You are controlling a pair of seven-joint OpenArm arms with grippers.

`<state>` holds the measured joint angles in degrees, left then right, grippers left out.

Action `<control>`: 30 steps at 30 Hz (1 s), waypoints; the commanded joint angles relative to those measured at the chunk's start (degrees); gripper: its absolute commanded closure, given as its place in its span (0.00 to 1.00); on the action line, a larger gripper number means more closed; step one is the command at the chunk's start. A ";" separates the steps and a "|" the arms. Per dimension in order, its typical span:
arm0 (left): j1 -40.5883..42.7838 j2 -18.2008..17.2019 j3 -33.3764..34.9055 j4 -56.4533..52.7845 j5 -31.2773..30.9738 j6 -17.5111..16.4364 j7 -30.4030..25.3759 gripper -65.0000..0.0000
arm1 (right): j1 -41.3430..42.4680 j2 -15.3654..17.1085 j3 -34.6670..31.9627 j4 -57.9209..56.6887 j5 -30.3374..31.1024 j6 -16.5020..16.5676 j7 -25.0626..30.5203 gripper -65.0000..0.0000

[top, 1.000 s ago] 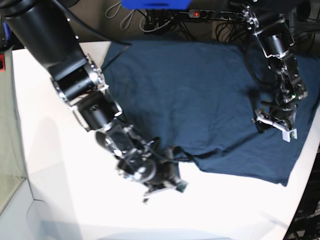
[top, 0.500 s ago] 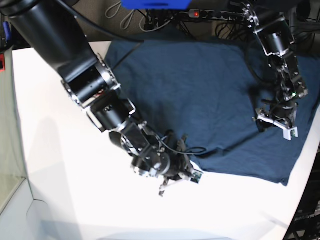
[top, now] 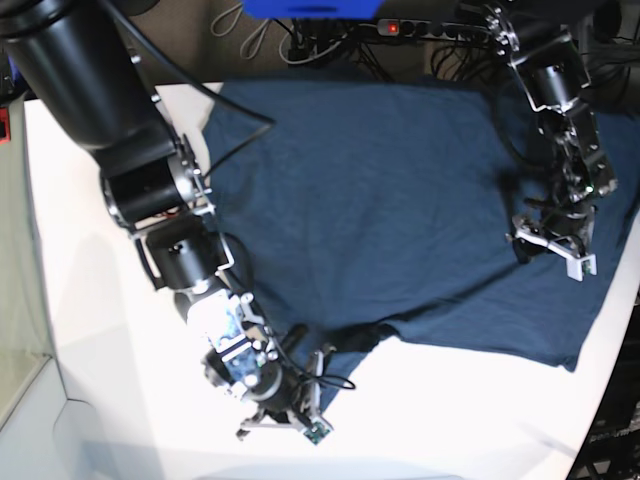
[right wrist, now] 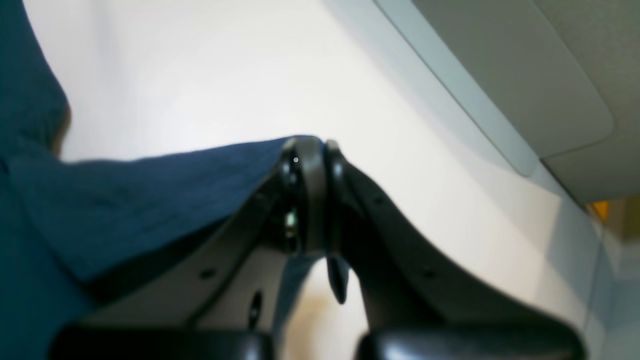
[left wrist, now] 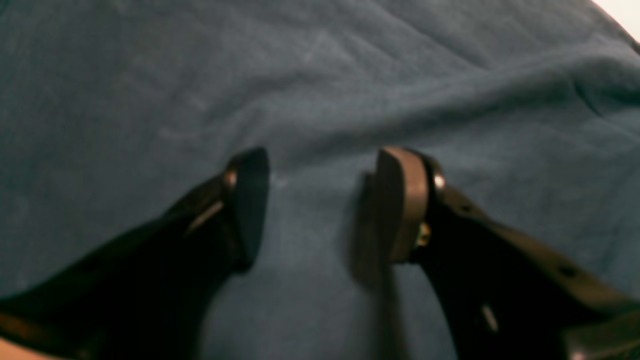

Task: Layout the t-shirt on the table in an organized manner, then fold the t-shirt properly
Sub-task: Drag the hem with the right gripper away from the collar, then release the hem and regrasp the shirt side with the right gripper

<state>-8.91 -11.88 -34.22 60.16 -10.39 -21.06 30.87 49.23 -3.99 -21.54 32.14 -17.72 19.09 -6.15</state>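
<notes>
The right end effector [right wrist: 315, 200] is pinching the shirt's [top: 400, 190] near hem, likely stretching it flat across the bench [top: 100, 330], while the left end effector [left wrist: 320, 200] is hovering open above the cloth.

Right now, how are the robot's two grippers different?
The right gripper has its fingers pinched shut on a corner of the t-shirt; the left gripper has its fingers apart, holding nothing. The right one is over the bare white table; the left one is over the shirt. Both are black.

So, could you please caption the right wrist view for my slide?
Right pincer shut on the t-shirt edge, lifted above the table.
</notes>
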 commanded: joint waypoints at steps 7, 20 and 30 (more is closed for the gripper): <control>1.04 -1.44 -0.20 -0.51 2.52 1.59 4.78 0.48 | 1.98 -1.51 0.13 0.96 0.35 -0.67 1.45 1.00; 1.83 -2.49 -0.20 -0.51 2.26 1.50 4.78 0.48 | -1.54 -5.01 -5.23 0.87 0.35 -0.41 1.63 0.71; 1.83 -2.49 -0.20 -0.51 2.26 1.50 4.78 0.48 | -3.39 -3.18 7.25 7.90 0.53 -0.41 -2.68 0.50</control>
<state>-7.79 -13.96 -34.35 60.12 -10.37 -21.04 30.83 44.07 -7.55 -14.22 39.33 -17.32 19.29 -9.39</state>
